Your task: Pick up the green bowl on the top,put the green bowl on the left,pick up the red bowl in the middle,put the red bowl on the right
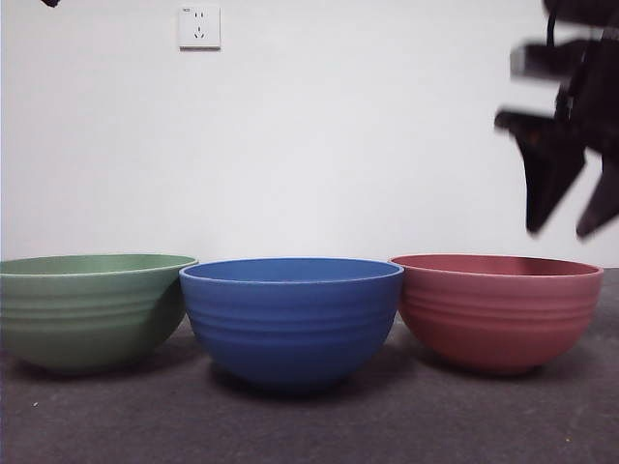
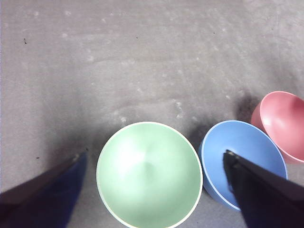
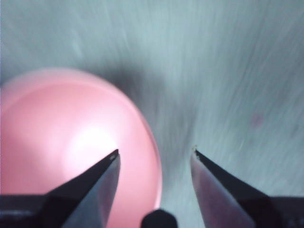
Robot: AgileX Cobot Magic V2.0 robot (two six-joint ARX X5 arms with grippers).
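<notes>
The green bowl [image 1: 92,309] stands upright on the table at the left, with nothing in it [image 2: 149,173]. At the right sits the red bowl [image 1: 498,309], also upright and empty [image 2: 282,118]. My right gripper [image 1: 559,232] hangs open just above the red bowl's right rim, holding nothing. Its wrist view is blurred and shows the red bowl [image 3: 61,142] under one jaw of the gripper [image 3: 154,153]. My left gripper [image 2: 155,153] is open, high above the green bowl, touching nothing. In the front view it is only a black tip [image 1: 50,3].
A blue bowl [image 1: 290,319] stands between the green and red ones, nearly touching both [image 2: 223,142]. The table [image 1: 309,425] is a dark grey mat. A white wall with a socket [image 1: 199,26] is behind.
</notes>
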